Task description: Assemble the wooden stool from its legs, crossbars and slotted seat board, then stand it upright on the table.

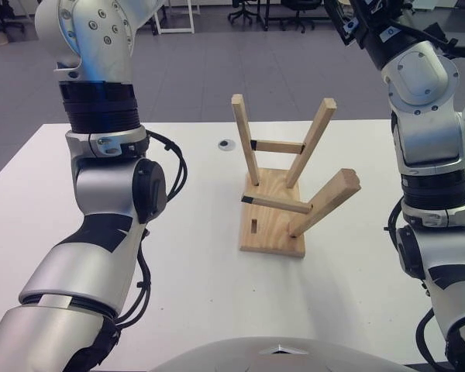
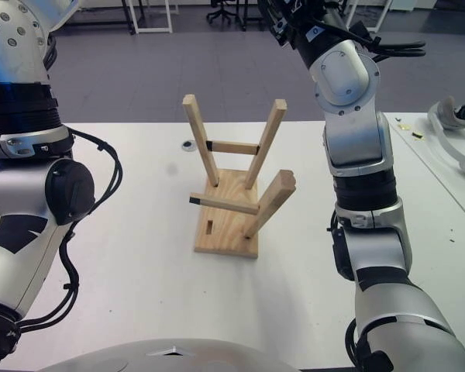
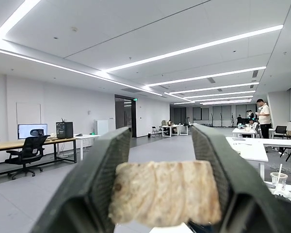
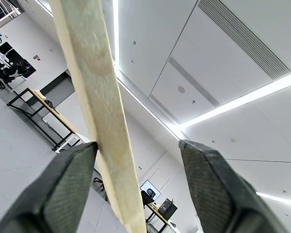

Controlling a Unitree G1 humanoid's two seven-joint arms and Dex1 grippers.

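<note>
Left gripper [image 3: 159, 145] is clamped tight on the end of a wooden leg, whose rough end grain fills the gap between its two dark fingers. An office hall with long ceiling lights lies beyond it. Right gripper [image 4: 136, 145] points up at the ceiling with its fingers spread wide. A long pale stick [image 4: 94, 73] runs across it, lying against one finger [image 4: 68, 194] and well apart from the other. Whether that stick is really gripped lower down I cannot tell from this angle.

The head views add what the wrist cameras miss. Below and between the two raised arms, the stool [image 1: 283, 194] sits upside down on the white table [image 1: 186, 287]. Its seat board [image 1: 273, 236] lies flat. Two far legs [image 1: 246, 139] stand in it, splaying apart toward their tops and joined by a short crossbar [image 1: 279, 146]. A third leg [image 1: 325, 203], nearer the right arm, stands tilted. A second bar [image 1: 277, 204] reaches it from a dark-tipped end on the left arm's side. One slot [image 1: 253, 226] in the board, toward the left arm, shows as an open cut.

Beyond the stool a small round disc [image 1: 227, 144] lies on the table. Out past the right arm, a white headset-shaped thing [image 2: 457, 128] rests on the neighbouring surface.
</note>
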